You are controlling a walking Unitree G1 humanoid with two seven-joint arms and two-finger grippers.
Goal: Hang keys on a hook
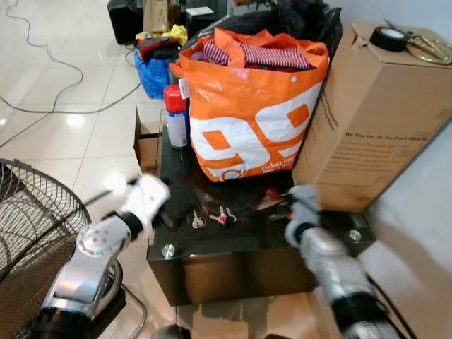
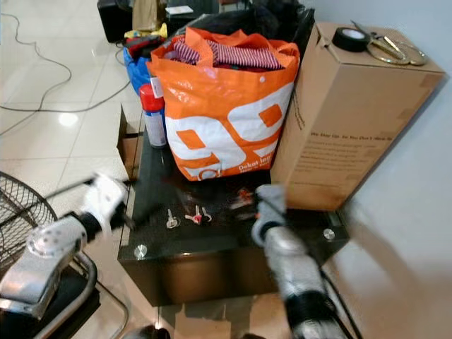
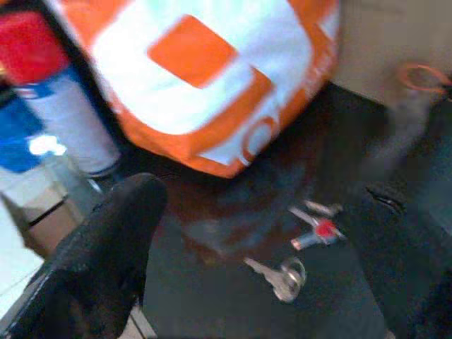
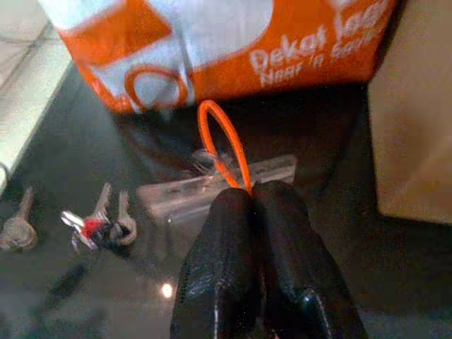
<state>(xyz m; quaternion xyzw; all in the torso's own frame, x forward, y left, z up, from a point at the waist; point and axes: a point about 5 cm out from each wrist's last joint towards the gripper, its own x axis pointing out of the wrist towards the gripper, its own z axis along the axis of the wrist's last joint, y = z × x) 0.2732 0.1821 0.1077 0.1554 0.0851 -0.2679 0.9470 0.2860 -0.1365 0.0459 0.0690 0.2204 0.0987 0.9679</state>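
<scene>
Black glass tabletop (image 1: 233,244): glossy and dark; bears everything below.
Keys: small bunch of silver keys with a red tag (image 4: 99,226) lies flat near the table's front edge; a single silver key on a ring (image 3: 282,275) just beside it, apart.
Right gripper (image 4: 258,194): fingers pressed together on a thin orange cord loop (image 4: 224,145), over a clear plastic strip (image 4: 219,185); the keys lie well to one side of it.
Left gripper (image 3: 261,247): fingers spread wide, nothing between them, off to the left of the single key.
Hook: cannot tell where it is.
Neighbours: orange-and-white woven shopping bag (image 1: 251,113); red-capped spray can (image 1: 176,116); brown cardboard box (image 1: 378,113).
Risk: flat keys on slick glass may skid from closing fingers toward the edge; a tugged loop could drag the strip into the bunch; blurred arms suggest haste, so a sweep might knock the can.
</scene>
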